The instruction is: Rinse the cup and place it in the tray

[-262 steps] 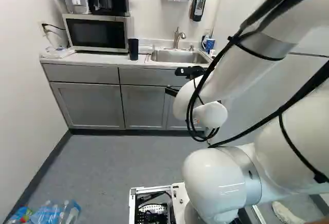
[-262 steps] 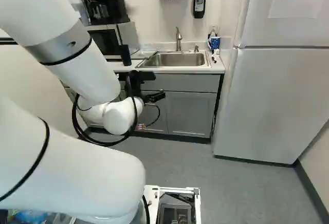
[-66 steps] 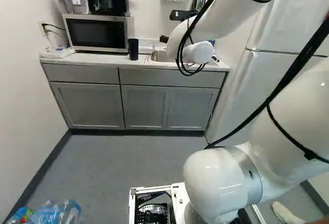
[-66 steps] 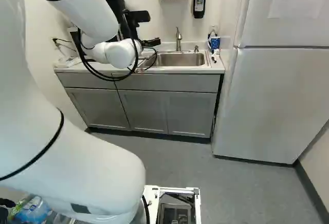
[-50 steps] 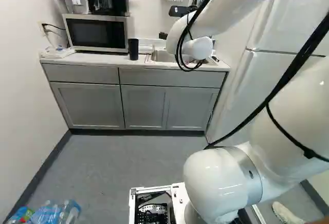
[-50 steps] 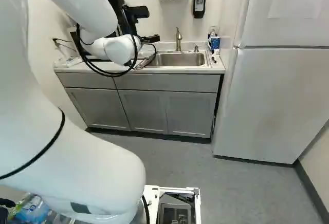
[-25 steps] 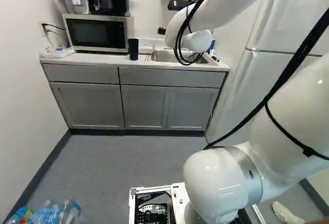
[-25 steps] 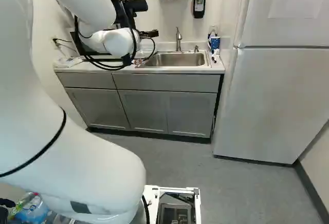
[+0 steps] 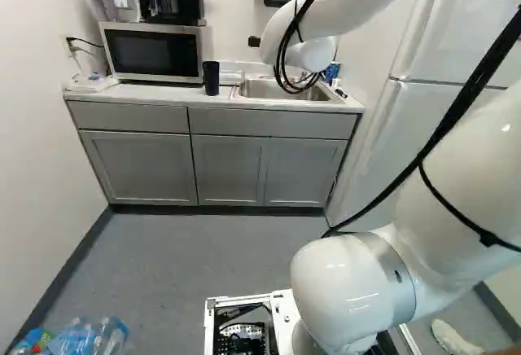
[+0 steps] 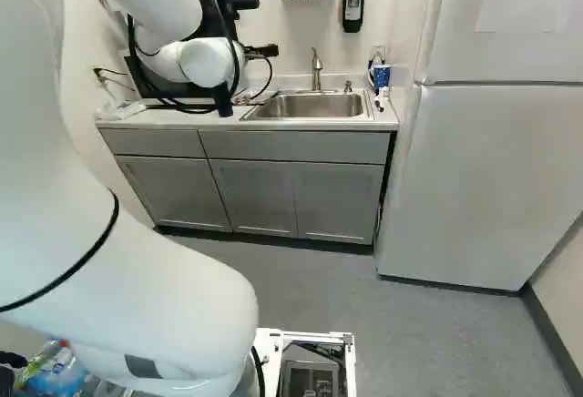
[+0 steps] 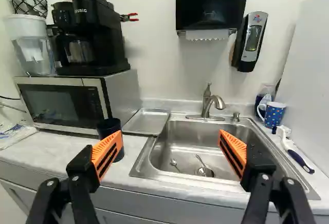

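We have the gripper (image 11: pixel 170 142) spread wide and empty, facing the sink (image 11: pixel 198 134). Past its finger on the microwave (image 11: pixel 59 103) side, the black cup (image 9: pixel 212 80) stands upright on the surface (image 11: pixel 131 151), probably the one to rinse. The tray (image 11: pixel 147 121) lies ahead, between microwave and sink. We should shift sideways, bring both pads level around the cup, close gently, then lift straight, keeping clear of the tray's rim.
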Motion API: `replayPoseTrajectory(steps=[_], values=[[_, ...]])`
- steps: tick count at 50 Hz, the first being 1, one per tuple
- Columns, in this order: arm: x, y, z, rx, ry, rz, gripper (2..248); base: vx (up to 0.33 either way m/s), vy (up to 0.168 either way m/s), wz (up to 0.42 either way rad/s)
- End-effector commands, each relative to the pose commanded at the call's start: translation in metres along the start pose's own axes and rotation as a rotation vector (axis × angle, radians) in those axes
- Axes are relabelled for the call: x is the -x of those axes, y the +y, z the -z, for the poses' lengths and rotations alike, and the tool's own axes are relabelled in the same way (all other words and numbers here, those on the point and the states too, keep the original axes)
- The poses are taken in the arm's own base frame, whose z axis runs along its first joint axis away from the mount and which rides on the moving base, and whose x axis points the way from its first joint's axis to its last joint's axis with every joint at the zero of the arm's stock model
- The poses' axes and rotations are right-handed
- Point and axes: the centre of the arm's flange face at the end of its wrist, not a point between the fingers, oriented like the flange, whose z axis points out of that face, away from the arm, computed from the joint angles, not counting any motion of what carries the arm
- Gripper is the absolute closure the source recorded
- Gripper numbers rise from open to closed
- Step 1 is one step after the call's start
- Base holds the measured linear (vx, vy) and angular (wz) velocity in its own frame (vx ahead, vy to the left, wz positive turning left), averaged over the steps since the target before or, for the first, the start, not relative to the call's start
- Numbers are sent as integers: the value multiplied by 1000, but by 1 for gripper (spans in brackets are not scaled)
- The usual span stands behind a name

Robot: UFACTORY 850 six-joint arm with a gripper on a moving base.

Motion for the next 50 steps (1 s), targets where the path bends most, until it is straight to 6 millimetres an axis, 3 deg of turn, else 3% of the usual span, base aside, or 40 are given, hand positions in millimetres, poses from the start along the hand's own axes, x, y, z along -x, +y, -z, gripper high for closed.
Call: replayPoseTrajectory(steps=[33,50], values=[[0,-1,-1,-1,-1,0,3,7,-3,8],[0,-1,-1,-1,-1,0,3,158,-84,8]])
